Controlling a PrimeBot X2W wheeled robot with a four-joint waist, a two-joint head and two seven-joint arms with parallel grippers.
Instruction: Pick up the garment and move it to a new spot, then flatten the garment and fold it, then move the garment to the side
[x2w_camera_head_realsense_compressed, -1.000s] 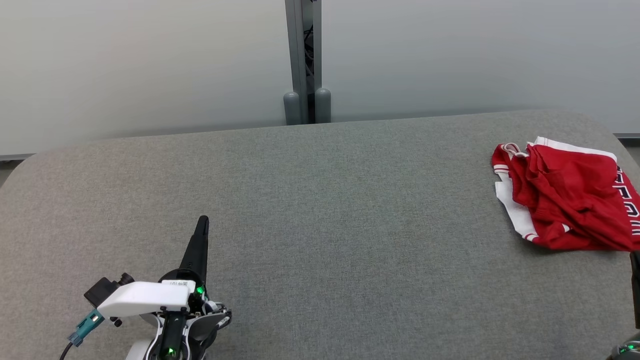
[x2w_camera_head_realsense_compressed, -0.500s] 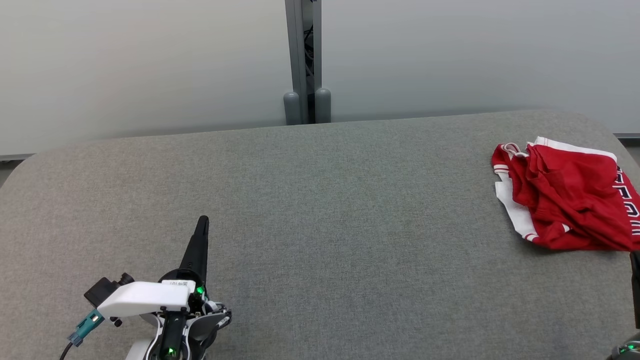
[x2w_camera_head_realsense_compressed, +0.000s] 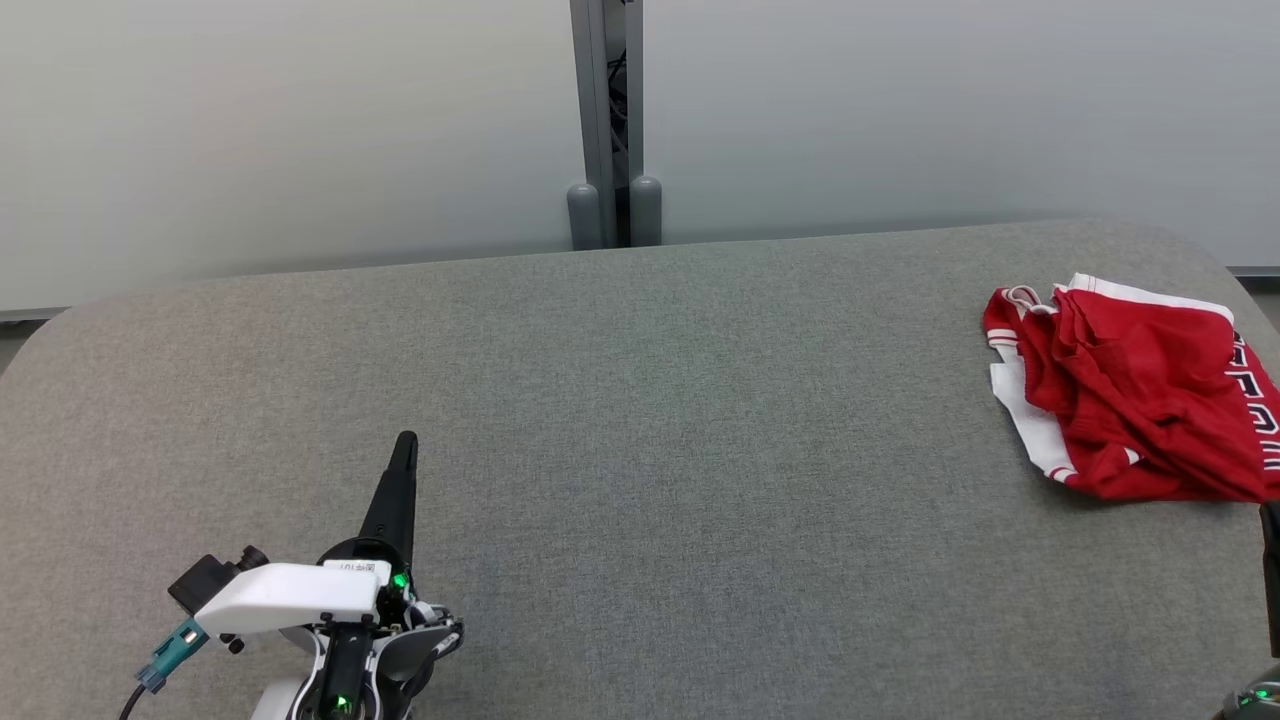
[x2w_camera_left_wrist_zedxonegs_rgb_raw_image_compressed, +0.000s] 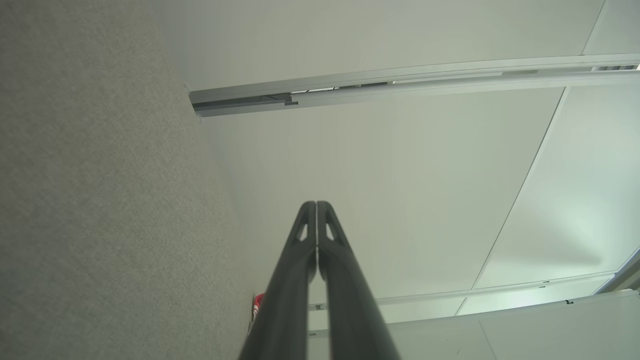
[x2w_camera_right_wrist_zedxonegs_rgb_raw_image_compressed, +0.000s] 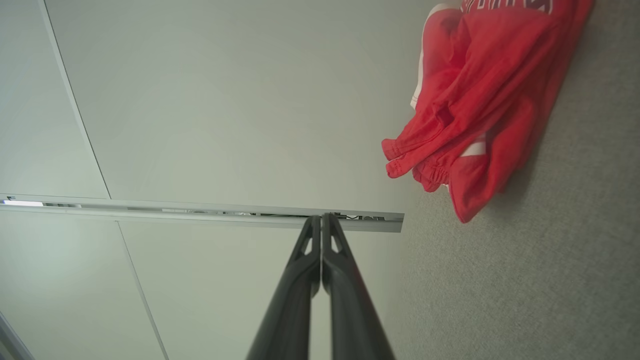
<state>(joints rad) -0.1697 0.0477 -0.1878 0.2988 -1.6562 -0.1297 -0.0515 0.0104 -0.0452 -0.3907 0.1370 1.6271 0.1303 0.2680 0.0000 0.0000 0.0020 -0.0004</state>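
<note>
A red garment (x2w_camera_head_realsense_compressed: 1140, 405) with white trim and lettering lies crumpled near the right edge of the grey fabric table (x2w_camera_head_realsense_compressed: 640, 450). It also appears in the right wrist view as the garment (x2w_camera_right_wrist_zedxonegs_rgb_raw_image_compressed: 480, 105), at the upper right. My left gripper (x2w_camera_head_realsense_compressed: 405, 440) is held above the table at the front left, far from the garment, shut with nothing between its fingers; the left wrist view shows the left gripper (x2w_camera_left_wrist_zedxonegs_rgb_raw_image_compressed: 316, 204) with fingertips pressed together. My right gripper (x2w_camera_right_wrist_zedxonegs_rgb_raw_image_compressed: 320, 216) is shut too, empty, just short of the garment. A dark part of the right arm (x2w_camera_head_realsense_compressed: 1270, 570) shows at the right edge.
Pale partition panels (x2w_camera_head_realsense_compressed: 300, 130) stand behind the table, joined by a grey post (x2w_camera_head_realsense_compressed: 607, 120) at the middle. The table's corners are rounded, and the garment lies close to its right edge.
</note>
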